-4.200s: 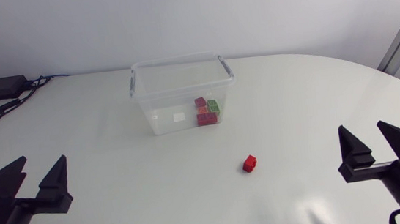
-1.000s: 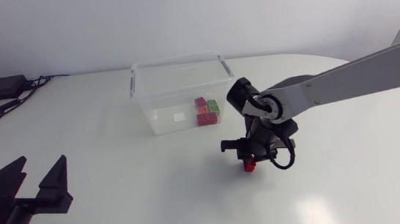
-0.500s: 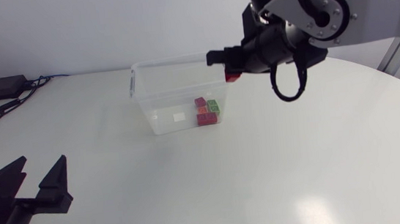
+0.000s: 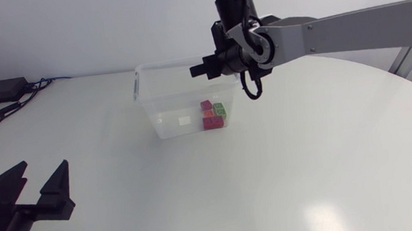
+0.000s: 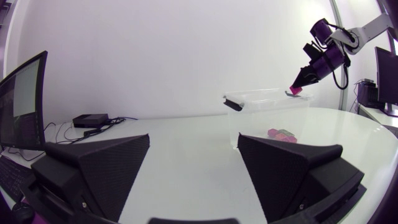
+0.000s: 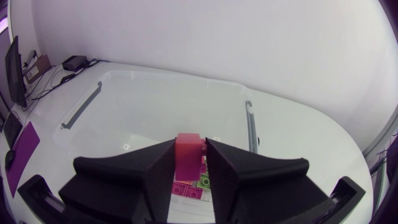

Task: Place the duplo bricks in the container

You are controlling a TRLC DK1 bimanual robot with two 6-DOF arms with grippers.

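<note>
R tool (image 4: 200, 67) mvd over container (image 4: 162, 121) | red brick (image 6: 189, 155): long axis along tool

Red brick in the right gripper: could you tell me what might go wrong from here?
The red brick hangs high over the container, near its rim in the left wrist view. Released here, it might clip the rim or bounce off the bricks inside. Lowering first, the right gripper could nudge the wall.

The right gripper (image 6: 189, 147) is matt black, and the brick (image 6: 188, 160) pinched between its fingers is smooth, glossy red plastic. Behind it the right arm (image 4: 349, 29) looks silver-grey and satin-smooth. Beneath the gripper the container (image 6: 250, 121) is clear, shiny plastic. The table (image 4: 199, 199) below is smooth white with a faint sheen.
</note>
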